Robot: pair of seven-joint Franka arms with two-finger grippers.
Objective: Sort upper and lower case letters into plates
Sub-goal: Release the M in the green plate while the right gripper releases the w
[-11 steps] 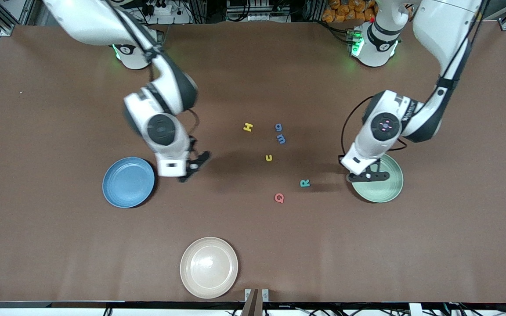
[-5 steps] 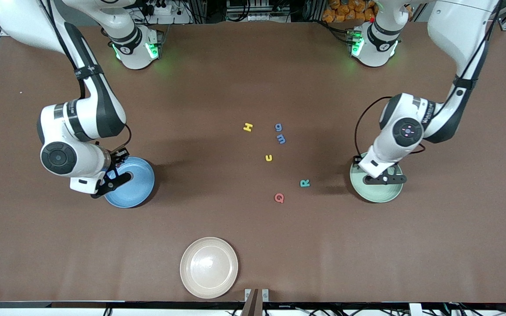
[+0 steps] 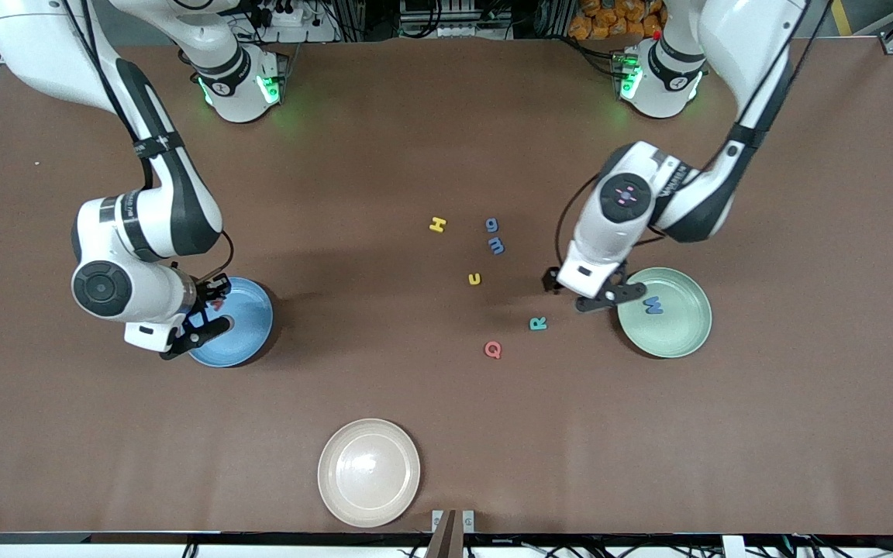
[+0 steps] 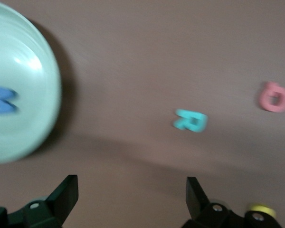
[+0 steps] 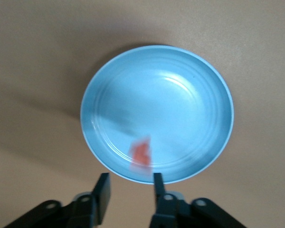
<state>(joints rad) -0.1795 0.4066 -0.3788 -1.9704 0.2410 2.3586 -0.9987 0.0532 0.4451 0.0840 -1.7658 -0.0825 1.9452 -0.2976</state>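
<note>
Two arms over a brown bench (image 3: 446,434) with three plates and scattered toy letters.

The cream plate (image 3: 369,473) lies nearest the front camera. The blue plate (image 3: 249,325) lies toward the right arm's end and has a red letter (image 5: 141,154) over its rim area, blurred, just clear of the right end effector (image 5: 129,190), whose fingers are parted and grip nothing. The green plate (image 3: 667,329) lies toward the left arm's end with the blue M (image 3: 653,305) lying in it. The left end effector (image 3: 590,294) hangs over the bare bench beside the green plate, fingers spread wide and empty. On the bench between the plates lie the yellow H (image 3: 437,225), blue g (image 3: 492,225), blue m (image 3: 497,246), yellow u (image 3: 474,279), teal R (image 3: 538,323) and, nearest the camera, red Q (image 3: 493,349).
</note>
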